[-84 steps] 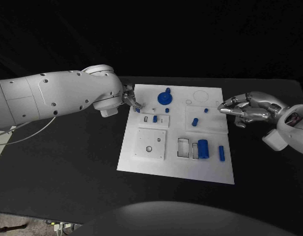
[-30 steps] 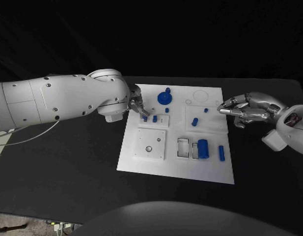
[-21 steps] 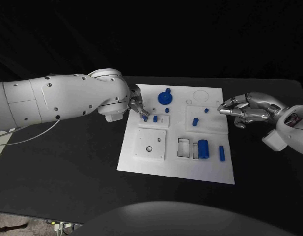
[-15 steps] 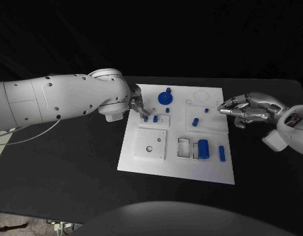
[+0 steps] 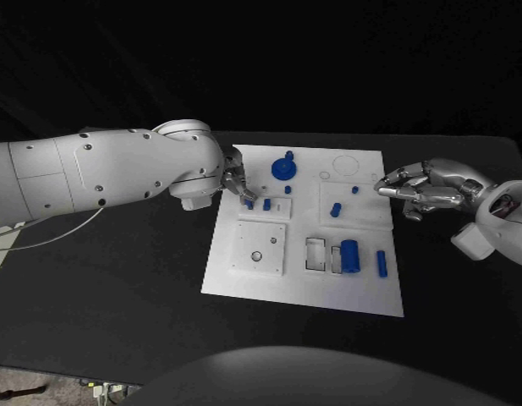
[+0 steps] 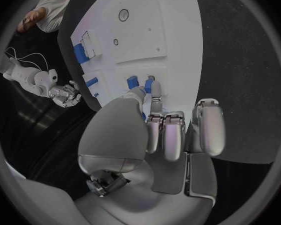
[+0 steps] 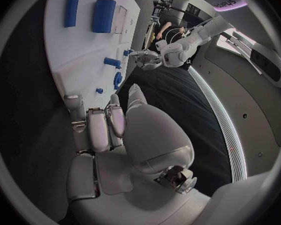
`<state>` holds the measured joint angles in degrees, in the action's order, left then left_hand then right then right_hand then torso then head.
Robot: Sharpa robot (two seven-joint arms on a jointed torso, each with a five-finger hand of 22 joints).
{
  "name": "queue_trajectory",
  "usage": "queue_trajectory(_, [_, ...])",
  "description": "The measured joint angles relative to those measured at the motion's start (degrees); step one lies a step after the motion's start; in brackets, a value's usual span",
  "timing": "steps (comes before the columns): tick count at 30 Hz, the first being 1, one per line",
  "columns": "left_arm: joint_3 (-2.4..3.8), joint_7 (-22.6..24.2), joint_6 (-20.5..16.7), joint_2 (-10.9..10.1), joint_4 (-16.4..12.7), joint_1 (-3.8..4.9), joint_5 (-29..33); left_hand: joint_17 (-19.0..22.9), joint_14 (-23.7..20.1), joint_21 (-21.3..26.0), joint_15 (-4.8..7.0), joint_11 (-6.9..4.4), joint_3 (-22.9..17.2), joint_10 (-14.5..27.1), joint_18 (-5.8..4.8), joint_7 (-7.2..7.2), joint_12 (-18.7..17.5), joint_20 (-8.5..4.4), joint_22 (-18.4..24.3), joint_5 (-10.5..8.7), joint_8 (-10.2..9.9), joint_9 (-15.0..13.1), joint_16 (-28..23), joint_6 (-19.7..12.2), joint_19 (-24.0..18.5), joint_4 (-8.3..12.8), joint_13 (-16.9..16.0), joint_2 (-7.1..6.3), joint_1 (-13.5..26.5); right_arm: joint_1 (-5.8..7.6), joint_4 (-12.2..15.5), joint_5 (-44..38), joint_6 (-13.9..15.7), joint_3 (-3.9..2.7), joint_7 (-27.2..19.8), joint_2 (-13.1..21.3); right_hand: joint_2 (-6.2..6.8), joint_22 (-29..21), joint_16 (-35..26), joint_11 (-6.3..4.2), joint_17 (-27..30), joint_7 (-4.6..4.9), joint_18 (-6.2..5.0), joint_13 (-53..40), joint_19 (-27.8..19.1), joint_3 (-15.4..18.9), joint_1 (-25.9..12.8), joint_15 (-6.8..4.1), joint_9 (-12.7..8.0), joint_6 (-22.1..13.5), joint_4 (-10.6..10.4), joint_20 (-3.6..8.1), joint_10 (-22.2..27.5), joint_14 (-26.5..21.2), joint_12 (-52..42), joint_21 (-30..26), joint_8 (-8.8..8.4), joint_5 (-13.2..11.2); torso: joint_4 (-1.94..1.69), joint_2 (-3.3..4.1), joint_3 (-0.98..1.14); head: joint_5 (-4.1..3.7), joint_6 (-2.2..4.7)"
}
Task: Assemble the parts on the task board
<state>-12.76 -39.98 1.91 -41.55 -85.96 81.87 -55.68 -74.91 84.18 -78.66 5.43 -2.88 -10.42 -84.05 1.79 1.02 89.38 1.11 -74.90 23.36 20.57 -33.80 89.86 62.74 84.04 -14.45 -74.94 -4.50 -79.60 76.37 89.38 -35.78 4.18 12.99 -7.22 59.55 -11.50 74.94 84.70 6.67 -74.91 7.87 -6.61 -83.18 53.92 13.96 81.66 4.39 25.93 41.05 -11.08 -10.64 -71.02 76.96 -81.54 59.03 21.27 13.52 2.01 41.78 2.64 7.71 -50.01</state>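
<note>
The white task board [image 5: 365,288] lies mid-table. My left hand [image 5: 236,183] reaches over its left edge and pinches a small blue peg [image 5: 251,203] [image 6: 148,87] at the small raised plate, beside a second blue peg [image 5: 266,204]. My right hand [image 5: 417,191] [image 7: 122,130] hovers at the board's right edge, fingers curled in with nothing in them. A round blue knob [image 5: 284,169] sits at the board's far side. A blue cylinder [image 5: 349,255] [image 7: 103,16] and a blue bar [image 5: 381,264] [image 7: 72,7] lie near its front right.
A square white plate with a hole [image 5: 262,247] and an empty rectangular slot [image 5: 317,254] sit on the board's near half. More small blue pegs [image 5: 337,209] stand mid-board. Black table [image 5: 114,279] surrounds the board.
Since the oldest frame my left hand has moved from the board's far left edge to the small raised plate, where a blue peg now shows. The right hand has stayed still.
</note>
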Motion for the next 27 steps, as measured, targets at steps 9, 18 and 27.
queue_trajectory(9, [-0.04, 0.0, 0.3, -0.1, 0.0, -0.07, -0.1, 0.0, 0.0, 0.0, 0.00, 0.00, -0.2, 0.0, 0.00, 0.02, -0.2, 0.00, 0.0, 0.17, 0.0, -0.1, 0.0, 0.0, 0.0, -0.2, 0.0, -0.14, -0.1, -0.02, 0.0, 0.0, 0.0, 0.00, 0.0, 0.0, 0.00, 0.0, 0.0, 0.09, 0.0, 0.00, 0.00, 0.0, 0.0, 0.0, 0.0, 0.00, 0.0, 0.0, 0.0, 0.00, 0.1, 0.0, 0.0, 0.0, -0.13, 0.0, -0.04, 0.00, -0.01, 0.00, 0.00])
queue_trajectory(18, [-0.04, 0.0, 0.5, 0.1, 0.2, -0.13, -0.2, 0.0, 0.0, 0.3, 0.00, 0.01, -0.4, 0.0, 0.00, -0.09, -0.4, 0.00, 0.0, 0.18, 0.0, -0.3, 0.0, -0.3, 0.0, -0.4, 0.0, -0.32, -0.3, -0.14, -0.2, 0.0, 0.0, 0.00, -0.1, -0.2, 0.00, 0.0, 0.0, 0.10, 0.0, 0.00, 0.00, 0.1, 0.0, 0.0, 0.0, 0.00, 0.0, 0.0, 0.0, 0.00, 0.1, 0.0, 0.0, 0.0, -0.23, 0.0, -0.04, 0.01, 0.02, 0.19, 0.00])
queue_trajectory(27, [0.04, 0.0, 0.5, 0.2, 0.5, -0.23, -0.2, 0.0, 0.0, 0.6, 0.00, 0.02, -0.7, 0.0, 0.01, 0.00, -0.7, 0.00, 0.0, 0.18, 0.0, -0.4, 0.0, -0.4, 0.0, -0.5, 0.0, -0.33, -0.3, -0.23, -0.2, 0.1, -0.1, 0.00, -0.1, -0.3, 0.00, 0.0, 0.0, 0.10, 0.0, 0.00, 0.00, 0.1, 0.0, 0.0, 0.0, 0.00, 0.0, 0.0, 0.0, 0.00, 0.1, 0.0, 0.0, 0.0, -0.23, 0.0, -0.01, 0.02, 0.02, 0.19, 0.00])
